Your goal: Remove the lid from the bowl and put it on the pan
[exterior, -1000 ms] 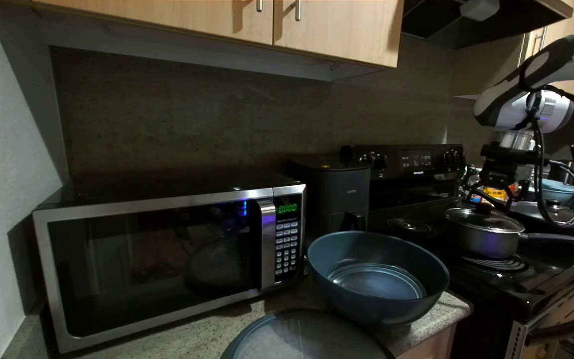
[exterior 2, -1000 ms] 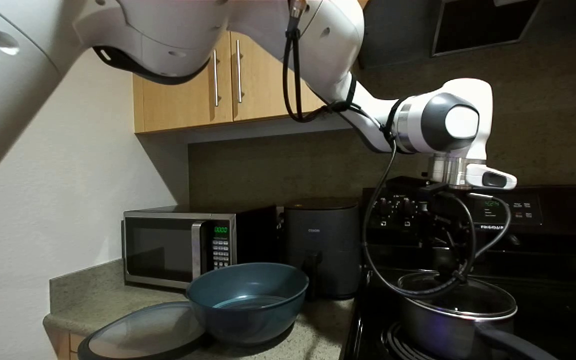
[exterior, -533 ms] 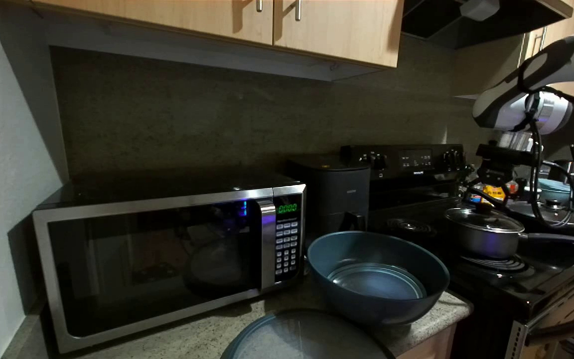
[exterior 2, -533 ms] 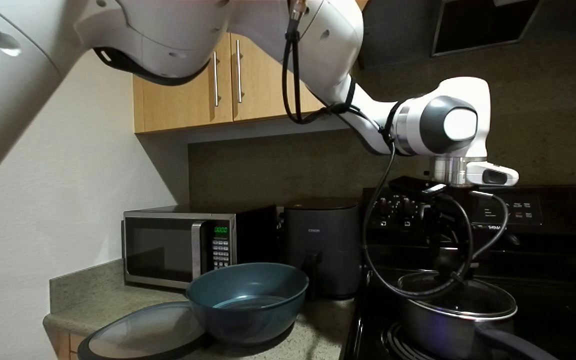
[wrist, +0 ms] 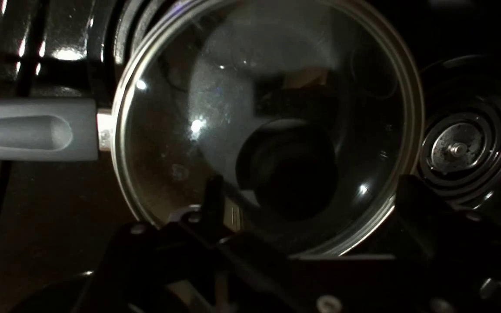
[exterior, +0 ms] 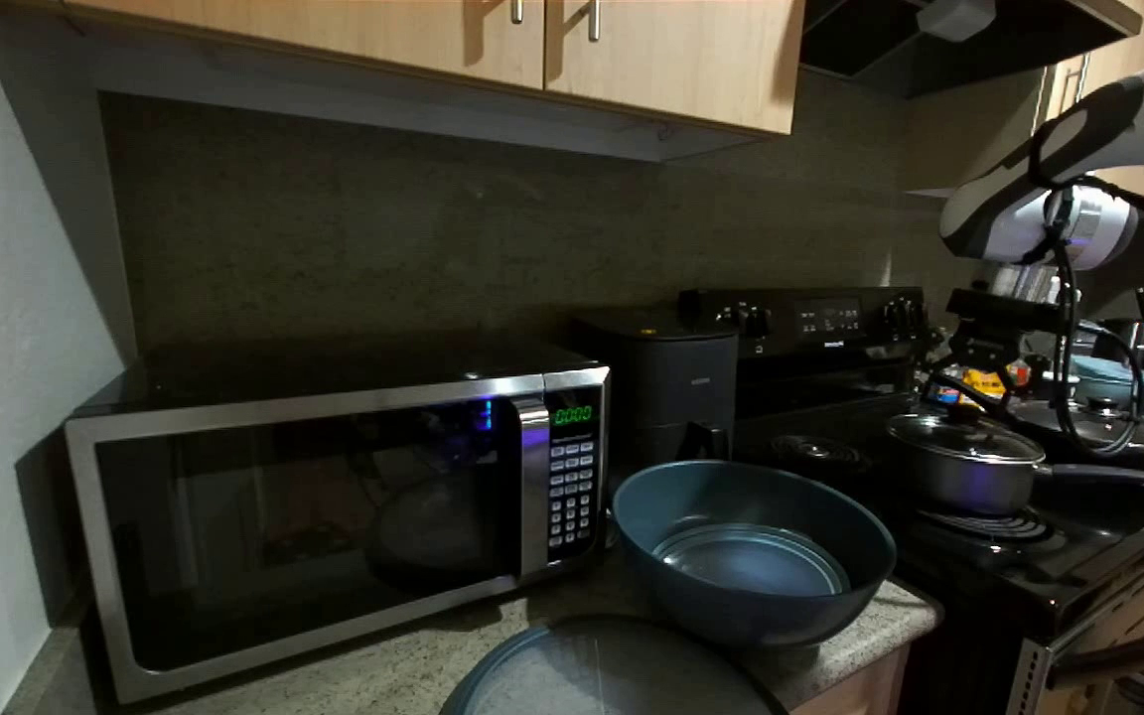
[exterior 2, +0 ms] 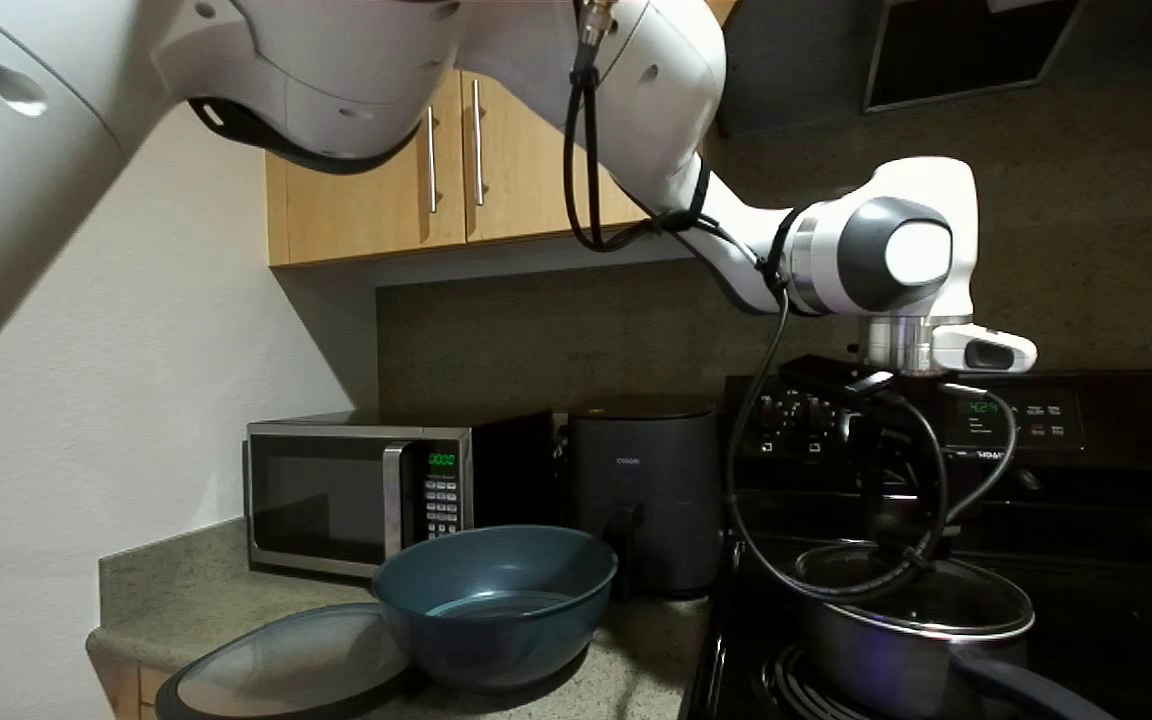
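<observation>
One lid (wrist: 272, 106) on pan (exterior: 974, 487); bowl (exterior 2: 501, 640) uncovered. Claw (wrist: 310, 179) wide, holding nothing. Likely done; only withdrawal left.

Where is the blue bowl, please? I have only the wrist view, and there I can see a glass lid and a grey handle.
Observer: The blue bowl stands on the counter, near the microwave.
Operator: Is it covered?
Observer: No, it is open; both exterior views show its inside.
Operator: And the glass lid, on what does it rest?
Observer: It sits on a pan, whose grey side wall shows below it in both exterior views.
</observation>
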`<state>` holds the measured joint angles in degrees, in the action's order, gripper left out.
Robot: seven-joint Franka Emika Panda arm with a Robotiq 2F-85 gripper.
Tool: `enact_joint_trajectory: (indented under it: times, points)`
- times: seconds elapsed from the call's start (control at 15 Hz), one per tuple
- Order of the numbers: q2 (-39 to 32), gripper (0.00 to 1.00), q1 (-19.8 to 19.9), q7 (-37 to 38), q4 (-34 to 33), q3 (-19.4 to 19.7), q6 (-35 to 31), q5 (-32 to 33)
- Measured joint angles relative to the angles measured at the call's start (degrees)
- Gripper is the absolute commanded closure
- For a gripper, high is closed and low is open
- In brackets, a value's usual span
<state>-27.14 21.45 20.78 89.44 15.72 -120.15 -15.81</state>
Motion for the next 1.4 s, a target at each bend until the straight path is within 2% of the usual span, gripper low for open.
enact_joint_trajectory:
  times: [1.07,1.13,1.4]
  points:
    - [-1.4,0.0,1.0,3.3,-1.8,1.3,8.0,-0.3]
    - [-1.8,0.21,1.2,3.4,-2.4,1.3,8.4,-0.4]
    - [-3.3,0.47,1.6,3.4,-4.7,1.3,10.1,-0.7]
